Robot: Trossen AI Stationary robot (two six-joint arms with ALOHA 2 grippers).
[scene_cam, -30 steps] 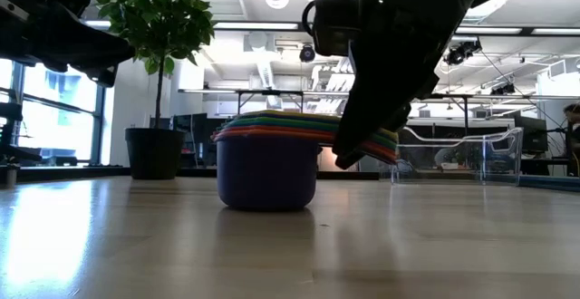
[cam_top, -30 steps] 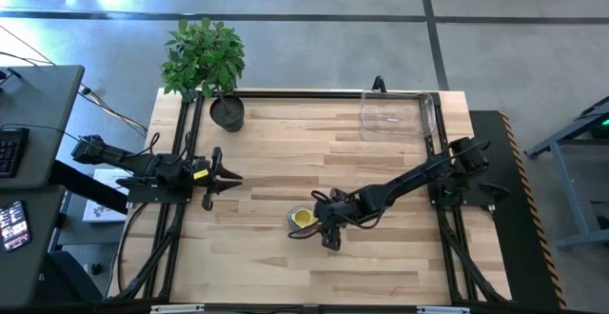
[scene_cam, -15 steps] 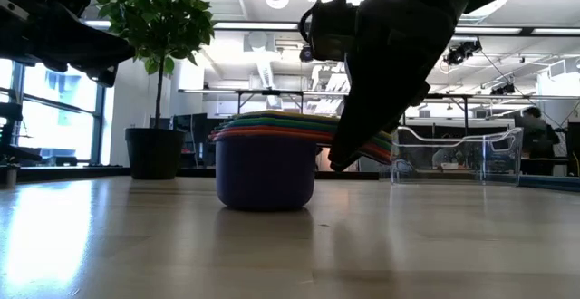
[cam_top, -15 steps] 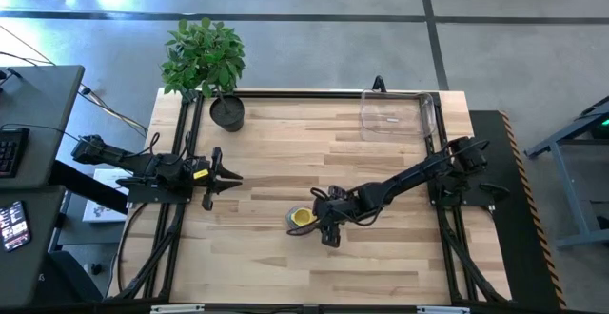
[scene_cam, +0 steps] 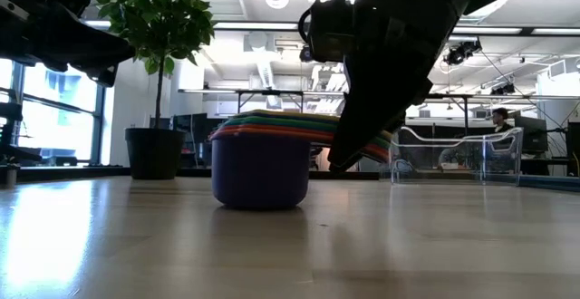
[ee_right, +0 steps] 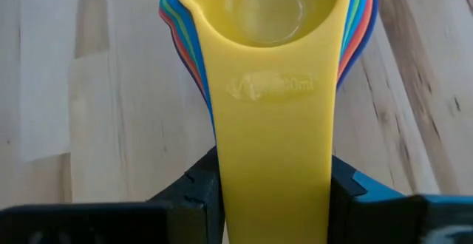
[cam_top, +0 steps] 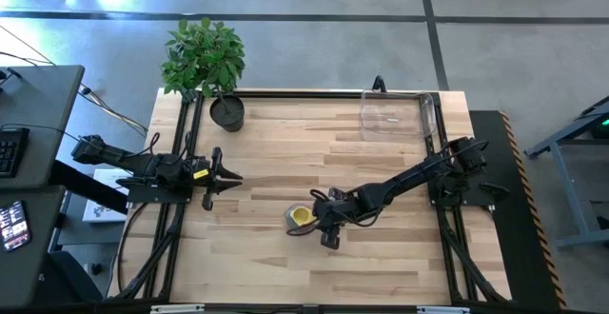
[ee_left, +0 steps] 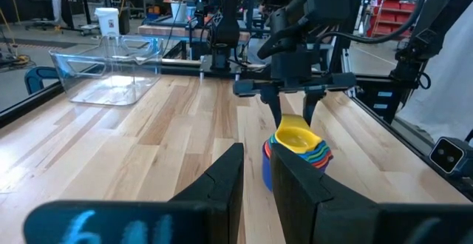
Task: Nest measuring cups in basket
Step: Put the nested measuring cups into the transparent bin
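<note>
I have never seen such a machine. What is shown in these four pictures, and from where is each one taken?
Two robot arms work at a wooden table. One picture looks down from above, one looks level across the tabletop, and two come from cameras on the wrists. The measuring cups sit stacked inside each other, yellow on top. The right gripper is closed on the yellow cup's handle. The left gripper waits at the table's left side. The clear basket and a potted plant stand at the far edge.
</note>
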